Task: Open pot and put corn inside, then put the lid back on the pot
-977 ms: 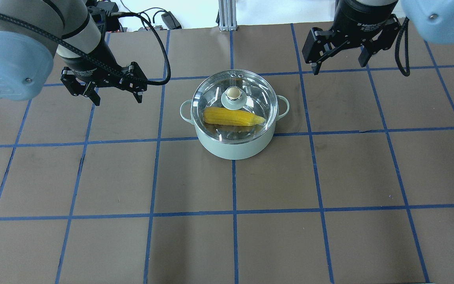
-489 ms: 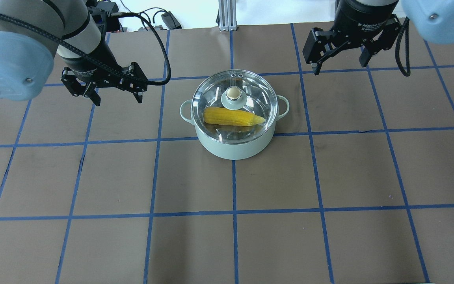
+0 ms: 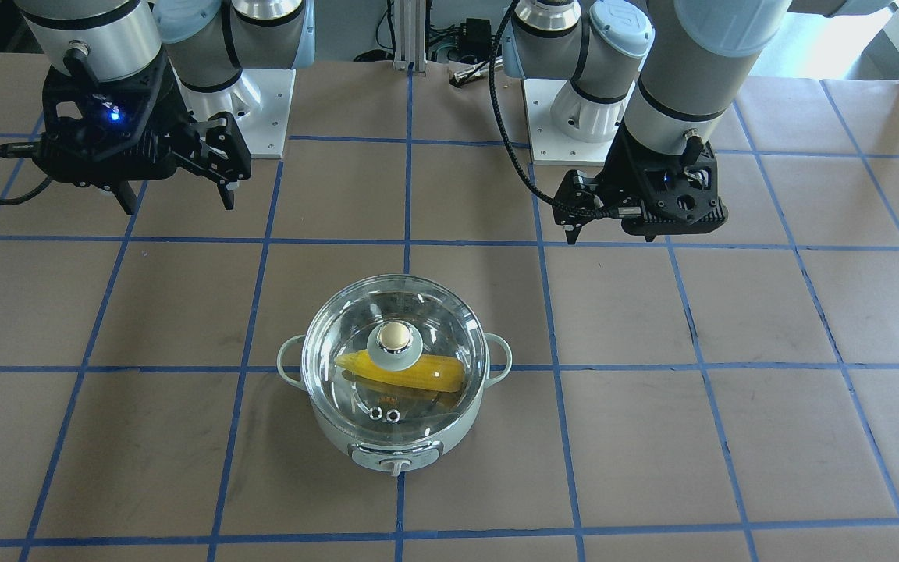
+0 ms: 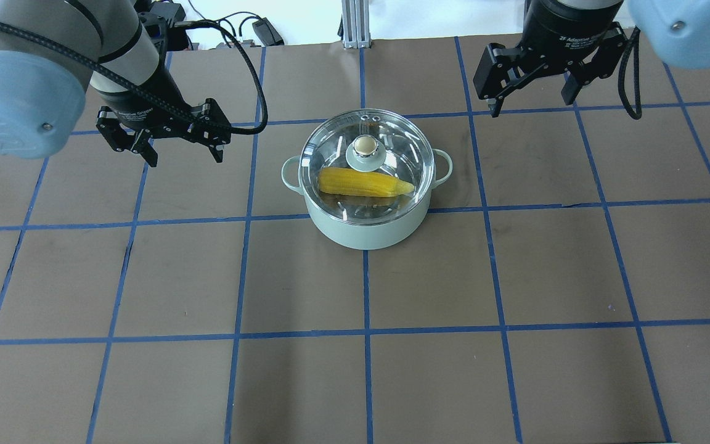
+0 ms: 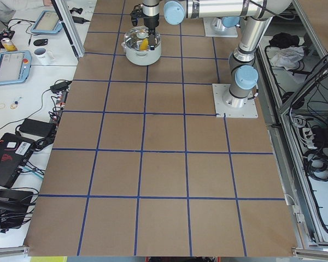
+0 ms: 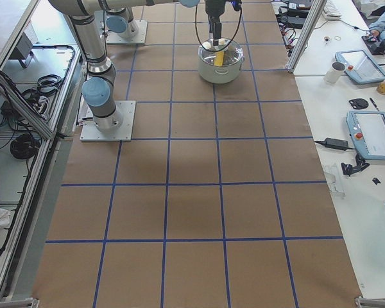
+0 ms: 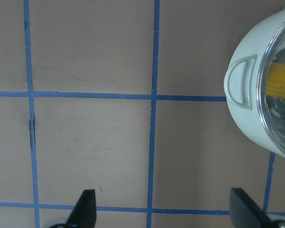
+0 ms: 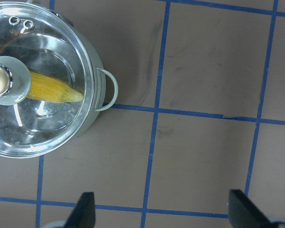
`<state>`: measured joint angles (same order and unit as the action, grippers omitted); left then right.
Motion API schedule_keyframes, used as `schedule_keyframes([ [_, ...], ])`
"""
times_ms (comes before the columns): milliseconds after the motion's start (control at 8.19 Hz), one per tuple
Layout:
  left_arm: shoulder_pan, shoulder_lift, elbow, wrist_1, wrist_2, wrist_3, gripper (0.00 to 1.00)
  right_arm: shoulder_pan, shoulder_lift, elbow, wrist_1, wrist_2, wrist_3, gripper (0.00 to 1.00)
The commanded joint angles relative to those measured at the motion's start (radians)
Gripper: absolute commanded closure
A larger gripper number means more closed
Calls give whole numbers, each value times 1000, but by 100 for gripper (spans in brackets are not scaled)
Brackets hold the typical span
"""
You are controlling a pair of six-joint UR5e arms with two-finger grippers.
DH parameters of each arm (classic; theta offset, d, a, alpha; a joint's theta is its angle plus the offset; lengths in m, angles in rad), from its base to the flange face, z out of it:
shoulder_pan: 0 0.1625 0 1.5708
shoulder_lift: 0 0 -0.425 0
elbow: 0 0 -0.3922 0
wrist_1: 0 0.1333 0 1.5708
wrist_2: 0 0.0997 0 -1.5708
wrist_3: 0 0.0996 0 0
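Note:
The mint-green pot [image 4: 367,231] stands mid-table with the clear glass lid [image 4: 395,139] seated on it. The yellow corn [image 4: 364,183] lies inside, seen through the glass. My left gripper [image 4: 183,158] is open and empty, hovering left of the pot. My right gripper [image 4: 530,103] is open and empty, up and to the right of the pot. The left wrist view shows the pot's handle [image 7: 241,88] at right, beyond the open fingers [image 7: 84,209]. The right wrist view shows the lid [image 8: 42,123], the corn [image 8: 57,90] and the open fingers [image 8: 85,209].
The brown table surface [image 4: 441,277] carries a grid of blue tape. Cables and an aluminium post [image 4: 352,24] stand at the far edge. The arm bases [image 3: 574,109] are bolted on the robot's side. Operator benches with tablets [image 6: 372,135] flank the table.
My right gripper has not moved. The left gripper, pot, lid and corn have barely moved.

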<state>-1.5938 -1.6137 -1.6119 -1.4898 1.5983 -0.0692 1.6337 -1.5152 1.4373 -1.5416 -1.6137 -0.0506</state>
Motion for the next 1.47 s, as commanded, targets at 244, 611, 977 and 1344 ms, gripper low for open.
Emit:
schedule_keyframes([
  [244,0,0,-2,-1,0,-3,0,0,1,0,-3,3,0,0],
  [611,0,1,-23,0,2,0,0,0,1,0,-6,4,0,0],
  [977,0,0,-25,3,2,-1,0,0,0,0,-18,3,-3,0],
  [1344,0,0,-25,3,2,-1,0,0,0,0,-20,4,-3,0],
])
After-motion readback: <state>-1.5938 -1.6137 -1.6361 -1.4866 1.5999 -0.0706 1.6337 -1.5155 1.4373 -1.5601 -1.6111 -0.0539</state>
